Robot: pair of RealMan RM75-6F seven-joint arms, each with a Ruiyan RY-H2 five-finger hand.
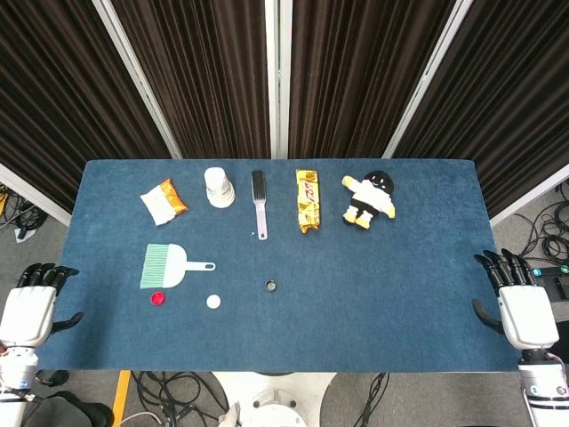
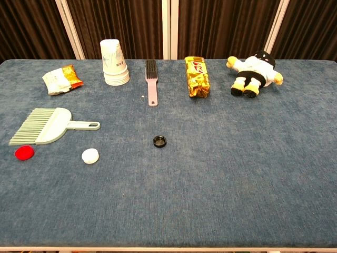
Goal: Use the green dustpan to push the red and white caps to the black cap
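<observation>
Tabletop of blue cloth (image 1: 409,294) carries everything, largest first: the pale green plastic dustpan (image 1: 165,267) lies to the right of the idle left hand (image 1: 31,307), seemingly unclenched and empty, handle pointing toward the right hand (image 1: 520,307), likewise released. Nearer still, the red cap (image 1: 158,298) and white cap (image 1: 213,302); the small black ring-shaped cap (image 1: 270,286) lies farther rightward, awaiting them.
</observation>
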